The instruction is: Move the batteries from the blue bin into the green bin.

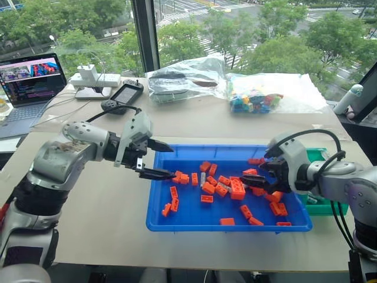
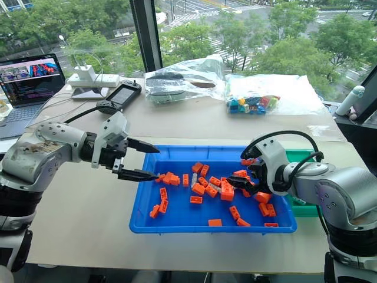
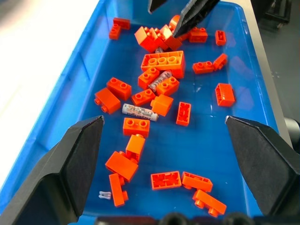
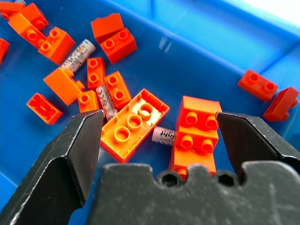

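Hovering with fingers spread wide and empty, the right gripper (image 4: 157, 140) framed a battery (image 4: 164, 136) among orange bricks (image 4: 133, 123) in the blue bin (image 1: 177, 221), the left gripper (image 1: 160, 159) likewise empty, the green bin (image 1: 321, 206) already holding a battery.

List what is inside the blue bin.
The blue bin holds scattered orange toy bricks and silver batteries lying among them; one battery is partly hidden between a long brick and stacked bricks. Anything beneath those bricks cannot be seen.
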